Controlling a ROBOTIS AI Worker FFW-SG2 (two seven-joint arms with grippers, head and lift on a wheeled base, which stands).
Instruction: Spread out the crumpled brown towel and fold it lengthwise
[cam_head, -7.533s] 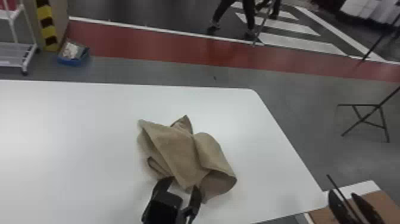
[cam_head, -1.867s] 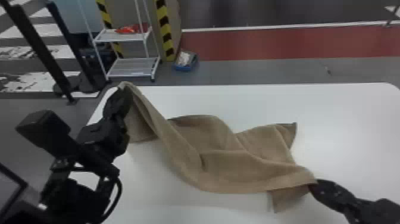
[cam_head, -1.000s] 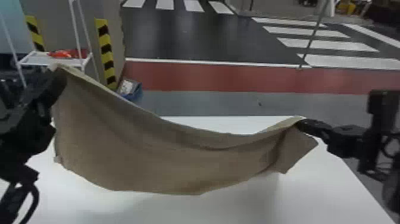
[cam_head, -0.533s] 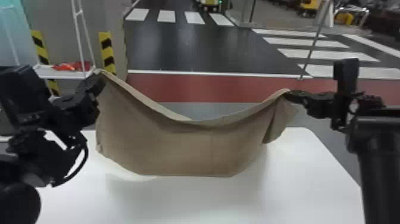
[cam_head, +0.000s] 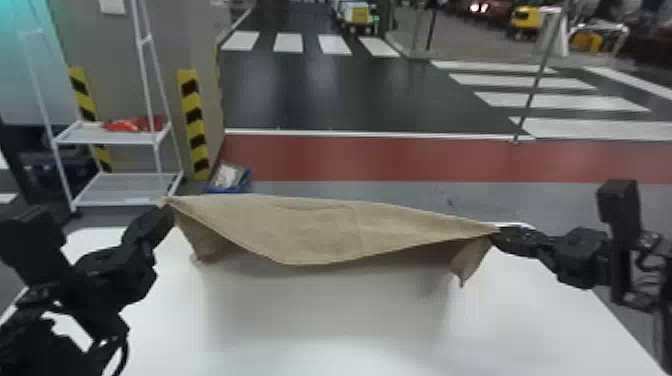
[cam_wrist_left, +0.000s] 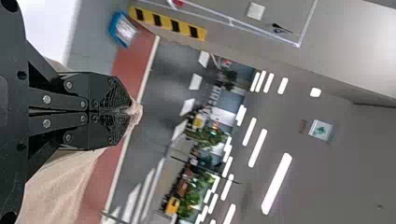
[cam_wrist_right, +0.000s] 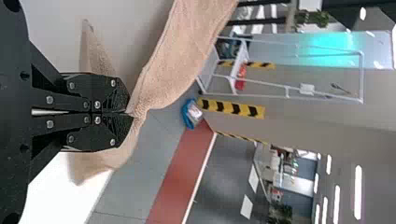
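The brown towel (cam_head: 320, 230) hangs stretched between both grippers above the white table, its middle billowing and its lower edge lifted off the surface. My left gripper (cam_head: 167, 207) pinches its left corner; in the left wrist view the fingers of the left gripper (cam_wrist_left: 128, 111) are closed with a bit of towel (cam_wrist_left: 136, 112) poking out at the tips. At the right end my right gripper (cam_head: 496, 234) grips the other corner, where a loose flap dangles. The right wrist view has the right gripper (cam_wrist_right: 128, 113) closed on the towel (cam_wrist_right: 173, 60), with cloth on both sides.
The white table (cam_head: 320, 320) lies beneath the towel. Beyond its back left stand a white wire rack (cam_head: 120, 187) and a blue box (cam_head: 229, 181) on the floor.
Both grippers went from open, with the towel crumpled on the table, to holding it raised and spread. Since half a second ago its hanging lower part has swung up and away.
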